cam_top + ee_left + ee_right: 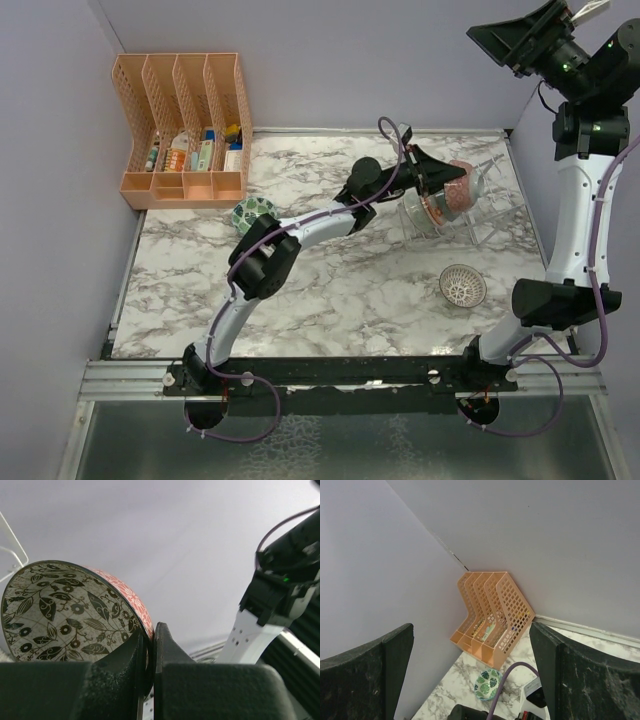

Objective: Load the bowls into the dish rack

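Observation:
My left gripper (437,180) is shut on the rim of the red-orange bowl (457,192), holding it on edge over the clear dish rack (480,222) at the back right. In the left wrist view the fingers (167,645) pinch the rim of this bowl (60,612), which has black leaves inside, and a thin rack rib (12,550) shows at the left. The green-leaf bowl (254,213) sits near the organizer and shows in the right wrist view too (487,684). The pink-white lattice bowl (462,285) lies upside down in front of the rack. My right gripper (471,630) is raised high (520,38), open and holding nothing.
An orange four-slot file organizer (185,130) with small items stands in the back left corner (492,615). Walls close the table at the left, back and right. The right arm's white links (575,220) rise beside the rack (272,600).

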Robot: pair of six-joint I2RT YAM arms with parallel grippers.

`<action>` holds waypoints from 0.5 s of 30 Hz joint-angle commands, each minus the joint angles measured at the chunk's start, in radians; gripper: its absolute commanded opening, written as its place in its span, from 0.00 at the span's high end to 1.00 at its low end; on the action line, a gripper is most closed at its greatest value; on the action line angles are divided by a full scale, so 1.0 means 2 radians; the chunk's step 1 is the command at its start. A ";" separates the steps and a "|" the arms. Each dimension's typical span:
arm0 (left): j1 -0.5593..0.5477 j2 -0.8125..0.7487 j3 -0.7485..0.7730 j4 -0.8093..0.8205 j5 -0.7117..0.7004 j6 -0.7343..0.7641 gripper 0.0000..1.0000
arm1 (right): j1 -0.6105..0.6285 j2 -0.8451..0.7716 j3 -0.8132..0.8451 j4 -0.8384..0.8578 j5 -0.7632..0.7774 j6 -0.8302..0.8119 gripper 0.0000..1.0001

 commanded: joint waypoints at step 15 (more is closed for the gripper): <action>-0.001 0.078 0.103 0.003 -0.146 -0.105 1.00 | -0.018 -0.004 -0.011 0.012 -0.035 -0.012 0.00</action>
